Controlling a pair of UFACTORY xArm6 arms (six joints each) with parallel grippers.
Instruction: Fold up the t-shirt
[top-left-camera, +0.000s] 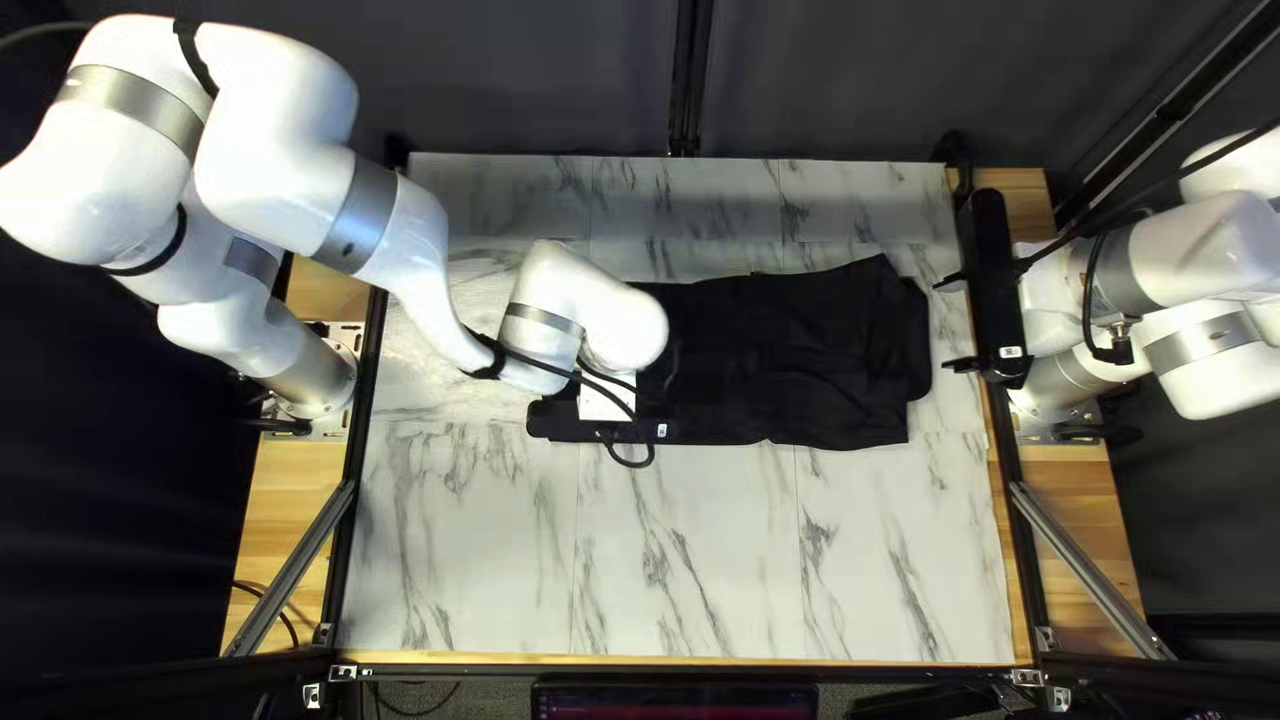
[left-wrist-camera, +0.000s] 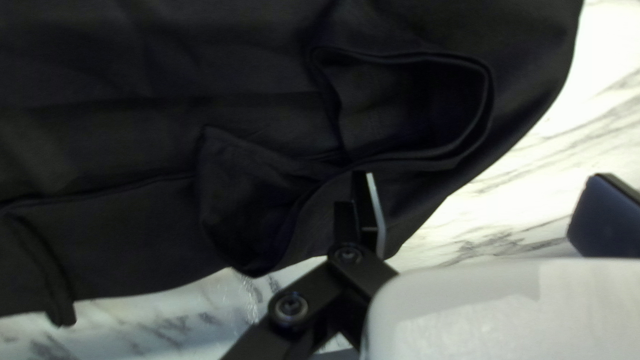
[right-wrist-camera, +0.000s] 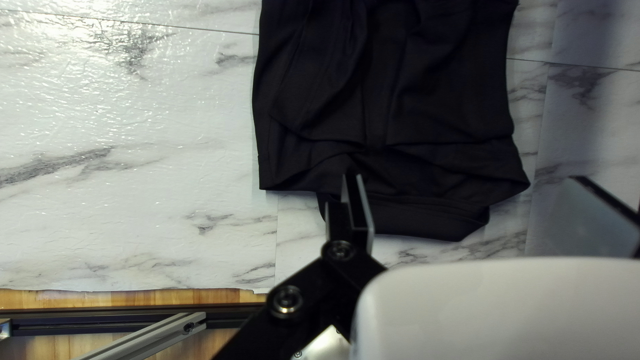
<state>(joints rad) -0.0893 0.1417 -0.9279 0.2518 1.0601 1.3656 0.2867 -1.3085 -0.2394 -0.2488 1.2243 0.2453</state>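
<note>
The black t-shirt (top-left-camera: 800, 360) lies stretched sideways in the top left view, rumpled at its right end. My left gripper (top-left-camera: 600, 430) is over its left end, fingertips hidden there by the arm. In the left wrist view, the left gripper (left-wrist-camera: 483, 213) is open, one finger over the shirt (left-wrist-camera: 133, 140) beside a looped neck-like opening (left-wrist-camera: 413, 110), the other over bare marble. My right gripper (top-left-camera: 950, 323) is off the shirt's right end. In the right wrist view, the right gripper (right-wrist-camera: 477, 208) stands open, one finger overlapping the shirt's (right-wrist-camera: 400, 100) end, nothing gripped.
Marble-patterned table surface (top-left-camera: 747, 560) shows between the shirt and the near edge, and a strip runs beyond it. Metal braces (top-left-camera: 1087, 567) flank the table sides. My left arm reaches across the table's left part, with a cable looping near its wrist.
</note>
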